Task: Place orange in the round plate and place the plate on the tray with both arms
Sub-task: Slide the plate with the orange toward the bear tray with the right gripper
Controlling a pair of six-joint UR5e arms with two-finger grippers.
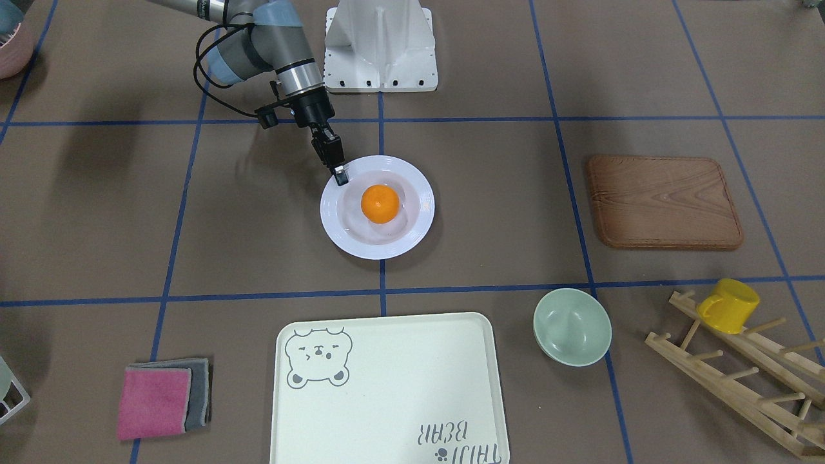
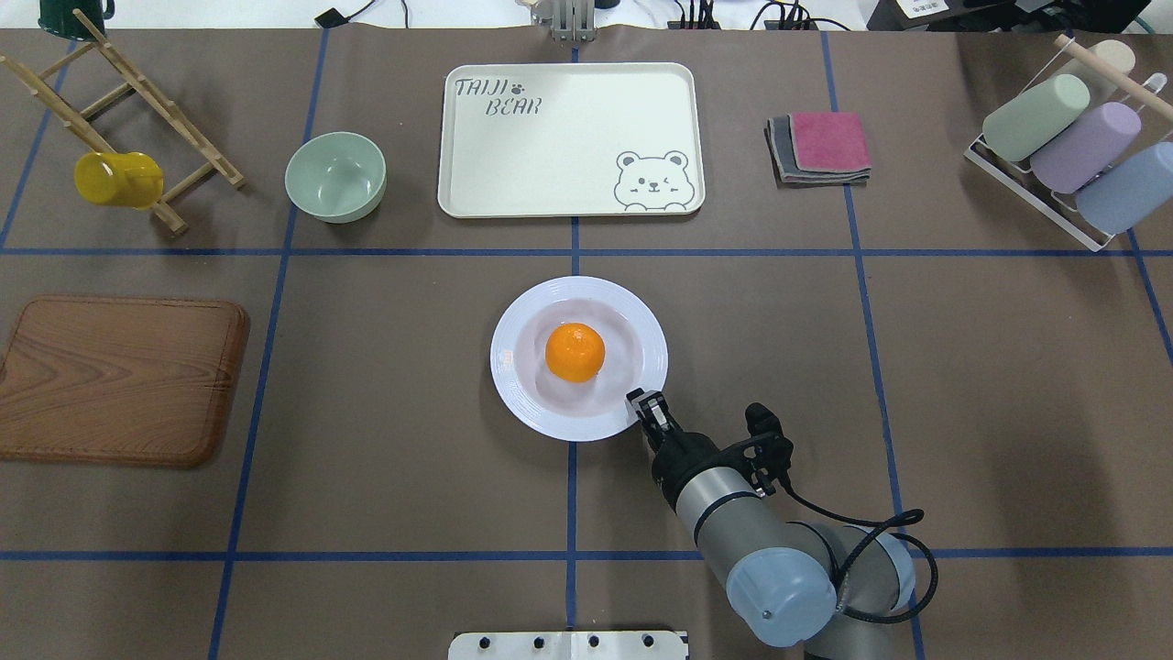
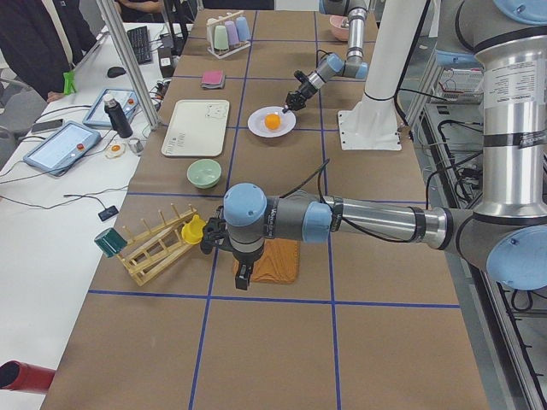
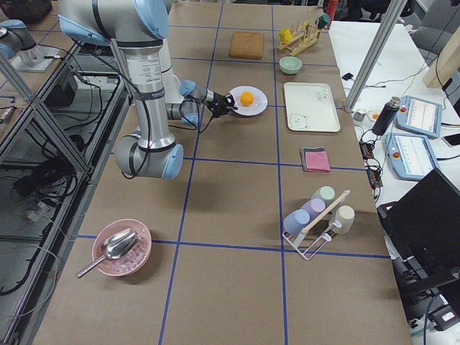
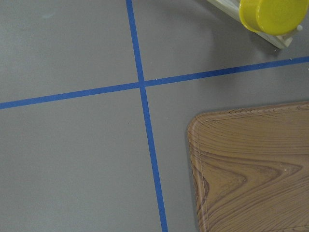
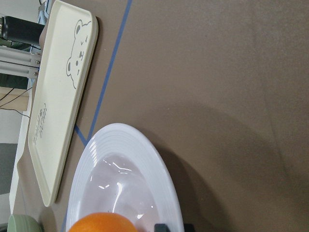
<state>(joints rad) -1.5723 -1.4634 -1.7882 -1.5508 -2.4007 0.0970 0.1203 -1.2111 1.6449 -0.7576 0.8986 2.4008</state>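
Note:
The orange (image 1: 380, 203) (image 2: 575, 352) lies in the sunken centre of the round plate (image 1: 425, 222) (image 2: 509, 359) at mid-table. My right gripper (image 1: 339, 174) (image 2: 644, 404) reaches the plate's near rim from the robot's side, its narrow jaws closing on that rim. The right wrist view shows the plate (image 6: 145, 164) and orange (image 6: 102, 222) close up. The tray (image 2: 568, 156) (image 1: 399, 393) lies bare across the table, beyond the plate. My left gripper (image 3: 242, 275) hangs over the wooden board's corner; I cannot tell whether it is open or shut.
A wooden board (image 2: 119, 380) (image 5: 251, 169) lies on the robot's left. A yellow mug (image 2: 115, 179) hangs on a wooden rack, a green bowl (image 2: 335, 176) sits beside the tray. Folded cloths (image 2: 820, 147) and a cup rack (image 2: 1063, 147) are far right.

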